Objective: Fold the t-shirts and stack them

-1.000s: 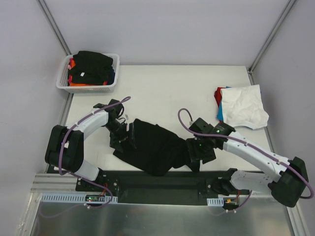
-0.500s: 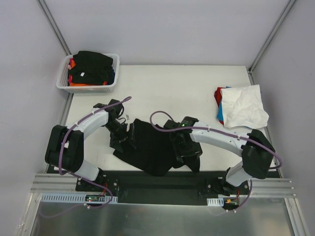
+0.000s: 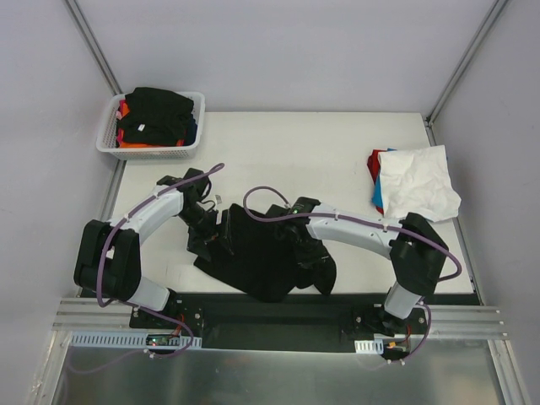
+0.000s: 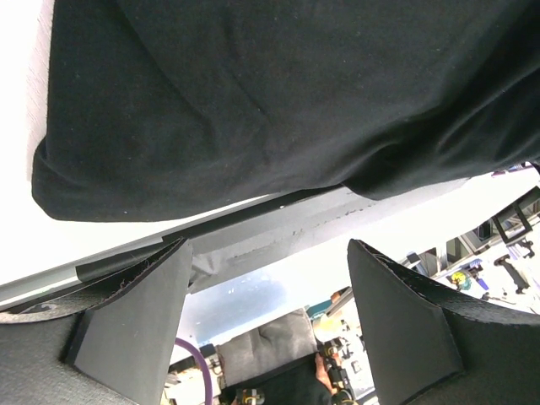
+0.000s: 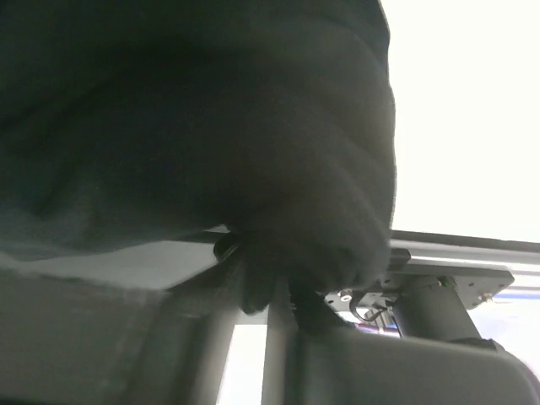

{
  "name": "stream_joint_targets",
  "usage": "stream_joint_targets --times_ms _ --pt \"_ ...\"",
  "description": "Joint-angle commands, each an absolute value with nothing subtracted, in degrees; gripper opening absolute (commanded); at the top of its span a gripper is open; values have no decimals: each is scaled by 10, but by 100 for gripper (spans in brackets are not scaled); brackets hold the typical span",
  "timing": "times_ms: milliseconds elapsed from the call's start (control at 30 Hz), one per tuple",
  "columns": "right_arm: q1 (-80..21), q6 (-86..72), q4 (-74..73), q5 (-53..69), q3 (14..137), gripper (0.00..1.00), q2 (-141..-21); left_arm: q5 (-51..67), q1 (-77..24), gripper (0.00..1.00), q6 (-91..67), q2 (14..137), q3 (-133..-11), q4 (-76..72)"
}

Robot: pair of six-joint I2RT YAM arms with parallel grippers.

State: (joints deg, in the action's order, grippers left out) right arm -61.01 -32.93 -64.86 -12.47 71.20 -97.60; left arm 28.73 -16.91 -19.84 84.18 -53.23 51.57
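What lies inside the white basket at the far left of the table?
A black t-shirt lies on top in the basket. Orange cloth and blue cloth show at its edges. How many shirts lie underneath is covered.

Left arm bows outward, then hooks back in, and the left gripper has its jaws spread wide. Right arm stretches across to the middle, wrist low, with the right gripper pinching a bunch of the black t-shirt.
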Motion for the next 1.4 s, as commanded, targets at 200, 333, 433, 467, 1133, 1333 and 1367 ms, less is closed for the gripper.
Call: stream_joint_targets --times_ms 200,333,433,467,1133,1333,1367 --pt "-613 -363 -738 -176 762 5 -958 291 -173 74 -184 821 -542 531" --pt "-612 -367 -787 -216 810 1 -933 286 -173 74 -187 814 -535 528" --pt "-587 -347 -816 -242 863 1 -923 281 -173 74 -192 816 -529 525" --pt "-578 -339 -820 -246 873 1 -924 280 -173 74 -196 815 -530 524" --pt "-359 -176 -811 -241 904 1 -864 243 -173 75 -253 856 -567 501" --pt "-359 -162 -782 -185 889 1 -873 249 -173 73 -269 902 -572 452" --pt "-359 -158 -778 -172 889 1 -874 255 -173 69 -270 910 -577 439"
